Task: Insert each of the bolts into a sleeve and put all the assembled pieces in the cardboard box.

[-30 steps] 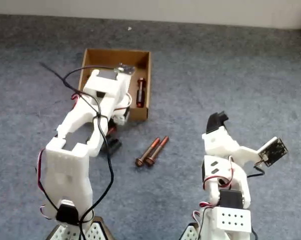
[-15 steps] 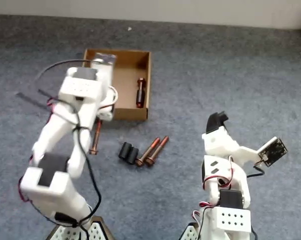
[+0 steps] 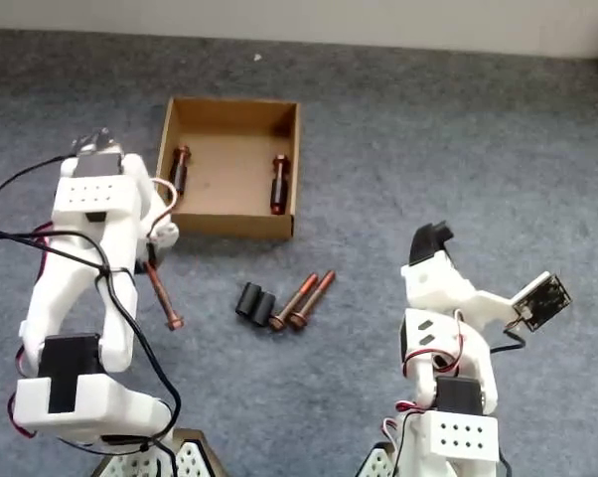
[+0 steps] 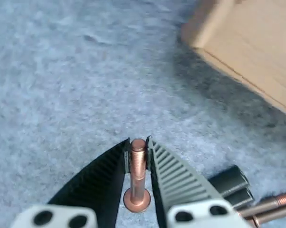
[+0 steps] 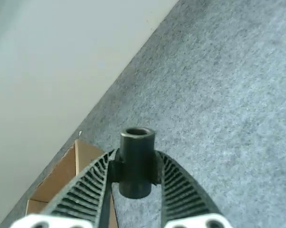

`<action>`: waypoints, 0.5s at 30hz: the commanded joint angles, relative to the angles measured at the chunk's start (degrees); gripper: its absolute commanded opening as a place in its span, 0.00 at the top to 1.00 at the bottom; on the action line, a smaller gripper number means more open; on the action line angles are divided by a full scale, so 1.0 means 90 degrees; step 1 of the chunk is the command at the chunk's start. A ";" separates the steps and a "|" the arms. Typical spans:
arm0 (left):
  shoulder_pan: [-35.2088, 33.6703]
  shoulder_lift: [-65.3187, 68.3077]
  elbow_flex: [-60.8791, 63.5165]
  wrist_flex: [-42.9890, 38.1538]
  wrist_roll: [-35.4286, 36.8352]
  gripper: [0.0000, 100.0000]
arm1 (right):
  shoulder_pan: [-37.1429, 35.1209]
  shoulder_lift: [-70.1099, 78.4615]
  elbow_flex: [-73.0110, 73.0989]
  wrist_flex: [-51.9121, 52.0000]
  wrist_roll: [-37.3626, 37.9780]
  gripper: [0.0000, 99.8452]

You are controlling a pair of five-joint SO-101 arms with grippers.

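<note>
Left gripper (image 4: 138,141) is clamped on a bolt (image 4: 137,173) at mid-shank, head away from the wrist, held over the carpet (image 3: 428,129) beside the cardboard box (image 3: 229,227). Right gripper (image 5: 136,164) is closed around a sleeve (image 5: 138,137), bore facing away from the wrist. Two assembled pieces (image 3: 279,184) are seen in the box. Loose sleeves (image 3: 255,303) and loose bolts (image 3: 304,300) are left on the carpet. The bolt is judged rigid, smooth and light, liable to pivot. A grip nearer the head is advised, tip left free.
</note>
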 commanded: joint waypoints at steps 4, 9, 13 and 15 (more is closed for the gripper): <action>-0.0415 -0.0357 0.0611 0.0029 0.1084 0.99 | -0.0024 -0.0132 -0.0044 -0.0171 0.0088 1.00; -0.0386 -0.0357 0.0679 0.0078 0.0791 0.99 | -0.0024 -0.0132 -0.0044 -0.0171 0.0088 1.00; -0.0415 -0.0357 0.0669 0.0049 0.0742 0.99 | -0.0024 -0.0132 -0.0044 -0.0171 0.0088 1.00; -0.0415 -0.0357 0.0669 0.0068 0.0742 0.99 | -0.0024 -0.0132 -0.0044 -0.0171 0.0088 1.00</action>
